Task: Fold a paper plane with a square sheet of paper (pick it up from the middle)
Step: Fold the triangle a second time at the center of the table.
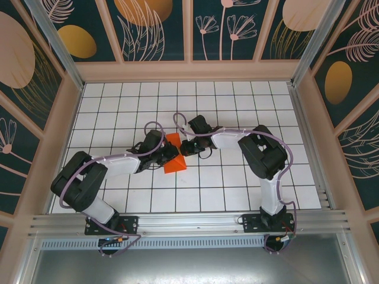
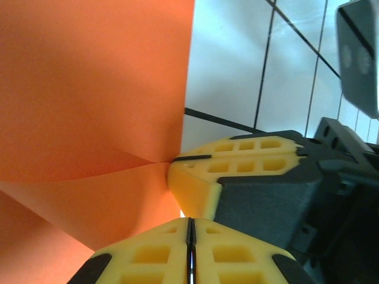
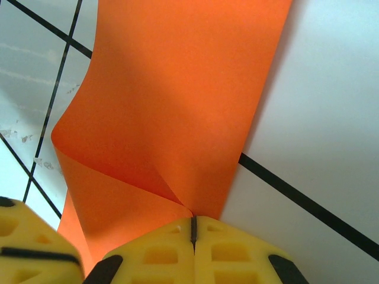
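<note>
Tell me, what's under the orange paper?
The white table with black grid lines lies under the orange paper. The part right beneath the sheet is covered, so I can't see what's there.

The 2 yellow pads of the right gripper pinch the orange paper sheet. It curls over the white gridded table.

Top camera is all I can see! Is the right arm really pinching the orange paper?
Observer: Yes. The right wrist camera shows the right fingers shut on the orange paper, right at a crease.
Operator: Is the paper flat?
Observer: No. One side bends over in a soft curl, not pressed down.
Operator: And the other arm?
Observer: The left wrist camera shows the left fingers closed too, tips beside the paper's edge.
</note>
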Motion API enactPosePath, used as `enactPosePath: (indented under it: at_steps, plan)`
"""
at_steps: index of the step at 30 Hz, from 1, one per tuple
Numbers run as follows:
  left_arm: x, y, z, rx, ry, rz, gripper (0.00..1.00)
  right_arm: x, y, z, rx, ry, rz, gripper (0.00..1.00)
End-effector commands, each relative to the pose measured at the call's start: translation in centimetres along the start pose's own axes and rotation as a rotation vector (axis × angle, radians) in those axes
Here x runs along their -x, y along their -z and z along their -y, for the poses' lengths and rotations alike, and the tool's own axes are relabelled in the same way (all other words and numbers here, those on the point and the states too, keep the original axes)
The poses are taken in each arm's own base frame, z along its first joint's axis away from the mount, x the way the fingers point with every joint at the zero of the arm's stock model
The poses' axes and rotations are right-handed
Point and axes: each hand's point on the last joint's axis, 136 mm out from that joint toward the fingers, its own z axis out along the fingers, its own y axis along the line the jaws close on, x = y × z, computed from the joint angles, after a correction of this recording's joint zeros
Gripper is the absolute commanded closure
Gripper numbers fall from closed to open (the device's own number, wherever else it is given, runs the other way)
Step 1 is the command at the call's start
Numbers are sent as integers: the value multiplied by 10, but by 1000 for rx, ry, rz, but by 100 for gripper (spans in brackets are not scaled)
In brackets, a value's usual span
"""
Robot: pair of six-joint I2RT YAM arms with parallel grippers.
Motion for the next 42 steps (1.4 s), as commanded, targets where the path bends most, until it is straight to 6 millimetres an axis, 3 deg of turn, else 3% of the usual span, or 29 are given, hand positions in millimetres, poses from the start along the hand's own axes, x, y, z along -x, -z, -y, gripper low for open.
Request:
enactPosePath:
  at_steps: [1, 10, 31, 35, 39, 42]
  plan:
    - [5, -5, -3, 21, 26, 17, 89, -16, -13, 18, -56, -3, -55, 100]
    - [-4, -10, -30, 110, 61, -7, 89, -18, -15, 19, -57, 0, -61, 100]
    - [-20, -7, -56, 157, 125, -22, 90, -13, -15, 18, -61, 8, -61, 100]
    - [-22, -7, -63, 175, 137, -28, 90, 4, 1, 10, -56, -16, -17, 94]
    - [-25, -7, -69, 193, 144, -31, 90, 28, 38, 0, -23, -69, 89, 80]
    - [-26, -6, -73, 204, 147, -29, 90, 32, 62, -2, -9, -99, 149, 71]
